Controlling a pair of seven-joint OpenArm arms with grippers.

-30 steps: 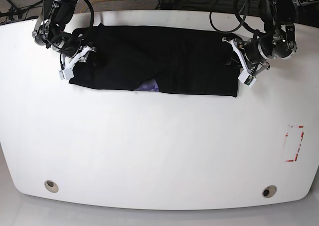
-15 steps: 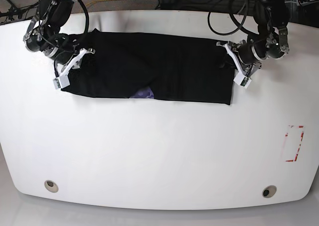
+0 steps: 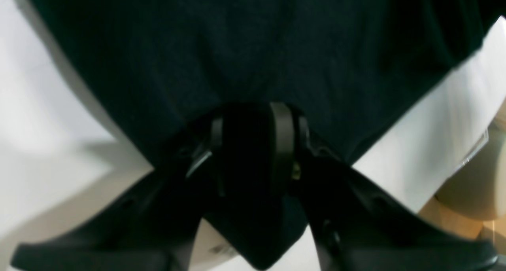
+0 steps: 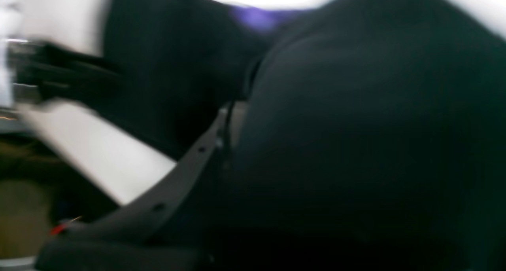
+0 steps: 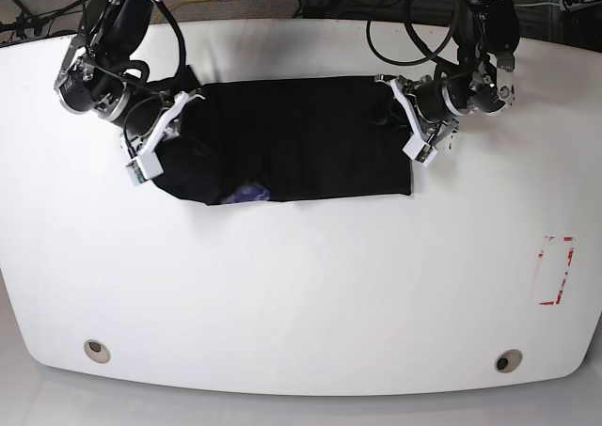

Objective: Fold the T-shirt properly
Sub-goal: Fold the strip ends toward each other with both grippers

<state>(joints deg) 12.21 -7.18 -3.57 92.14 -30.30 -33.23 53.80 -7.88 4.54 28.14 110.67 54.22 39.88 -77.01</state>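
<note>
The right gripper (image 4: 230,105) is closed on the black cloth of the T-shirt (image 5: 320,144), which swells up beside its dark, tapering finger in a smooth, rounded bulge. The left gripper (image 3: 249,152) is down at the shirt's other end, its two narrow fingers upright with dark cloth around and between them; I cannot tell whether they stand open or are closed on a fold.

Beneath everything spreads the table (image 5: 282,304), smooth, white and matte, with rounded near corners. The T-shirt lies across its far half as a long, soft band, fairly flat and straight-edged at the left gripper's end, gathered and raised at the right gripper's end. The left wrist view shows a fine, dull knit with shallow creases and a blunt, pointed corner between the fingers.

Broken red marks (image 5: 555,271) sketch part of a thin rectangle on the white surface. A small purple-blue patch of print (image 5: 246,193) shows at the shirt's near edge. Two round fittings (image 5: 97,351) sit near the table's near corners.
</note>
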